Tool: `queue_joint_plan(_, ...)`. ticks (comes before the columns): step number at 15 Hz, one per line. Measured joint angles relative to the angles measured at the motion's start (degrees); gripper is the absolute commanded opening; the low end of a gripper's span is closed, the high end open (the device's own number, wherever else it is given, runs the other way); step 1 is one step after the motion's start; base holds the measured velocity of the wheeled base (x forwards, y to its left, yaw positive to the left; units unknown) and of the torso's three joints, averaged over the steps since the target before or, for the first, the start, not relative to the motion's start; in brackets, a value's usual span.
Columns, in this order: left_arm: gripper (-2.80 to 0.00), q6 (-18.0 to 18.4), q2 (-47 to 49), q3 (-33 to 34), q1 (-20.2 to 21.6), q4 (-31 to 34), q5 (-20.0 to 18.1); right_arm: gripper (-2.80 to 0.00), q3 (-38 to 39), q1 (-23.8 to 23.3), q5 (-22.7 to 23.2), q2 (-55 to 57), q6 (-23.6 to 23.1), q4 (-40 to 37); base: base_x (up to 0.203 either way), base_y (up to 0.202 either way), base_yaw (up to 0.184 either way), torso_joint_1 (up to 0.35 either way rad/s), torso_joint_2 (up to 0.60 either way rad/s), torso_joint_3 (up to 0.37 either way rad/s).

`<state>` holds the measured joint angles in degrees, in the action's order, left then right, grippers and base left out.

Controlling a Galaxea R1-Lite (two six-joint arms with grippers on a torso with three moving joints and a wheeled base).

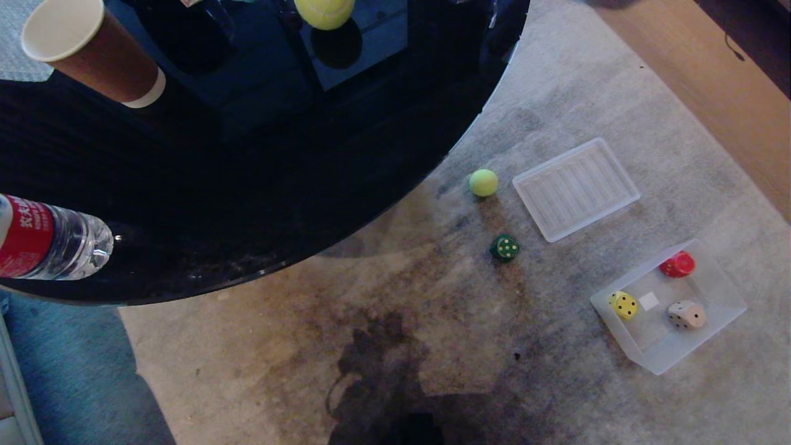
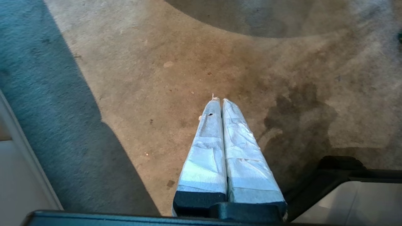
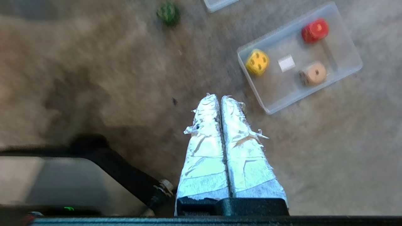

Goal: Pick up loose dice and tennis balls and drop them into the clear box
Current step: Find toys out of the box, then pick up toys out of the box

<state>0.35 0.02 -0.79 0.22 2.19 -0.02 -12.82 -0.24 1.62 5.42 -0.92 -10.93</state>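
Observation:
A dark green die lies loose on the carpet. Just beyond it rests a tennis ball, and another tennis ball sits on the black table. The clear box stands on the carpet at the right and holds a yellow die, a red die and a beige die. My right gripper is shut and empty above bare carpet, short of the box's near corner. My left gripper is shut and empty over stained carpet. Neither arm shows in the head view.
A glossy black round table fills the upper left, carrying a brown paper cup and a water bottle. The flat ribbed lid lies beside the tennis ball on the carpet. Wooden floor borders the carpet at far right.

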Motion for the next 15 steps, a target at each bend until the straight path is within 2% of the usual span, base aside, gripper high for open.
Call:
queue_joint_plan(3,-2.8,-0.03,0.0,0.0,0.02,-0.01,0.02,-2.8,-8.64,0.09,1.37,13.99,4.07,-0.08,0.0,0.0,0.0,0.0,0.0,0.0)
queue_joint_plan(6,-2.8,-0.02,0.0,0.0,0.05,-0.01,0.02,-2.8,-13.67,0.24,2.17,31.75,6.45,4.91,0.0,0.0,0.0,0.0,0.0,0.0)
queue_joint_plan(9,-2.8,0.0,0.0,0.0,0.02,-0.02,0.02,-2.8,-15.92,0.76,2.47,50.98,7.72,17.0,0.0,0.0,0.0,0.0,0.0,0.0)
queue_joint_plan(12,-2.8,-0.02,0.0,0.0,0.02,-0.02,0.02,-2.8,-18.22,2.84,2.83,70.03,10.92,32.18,0.0,0.0,0.0,0.0,0.0,0.0)
queue_joint_plan(15,-2.8,-0.02,0.0,0.0,0.02,0.0,0.02,-2.8,-24.84,5.87,3.52,86.31,13.61,44.14,0.0,0.0,0.0,0.0,0.0,0.0)
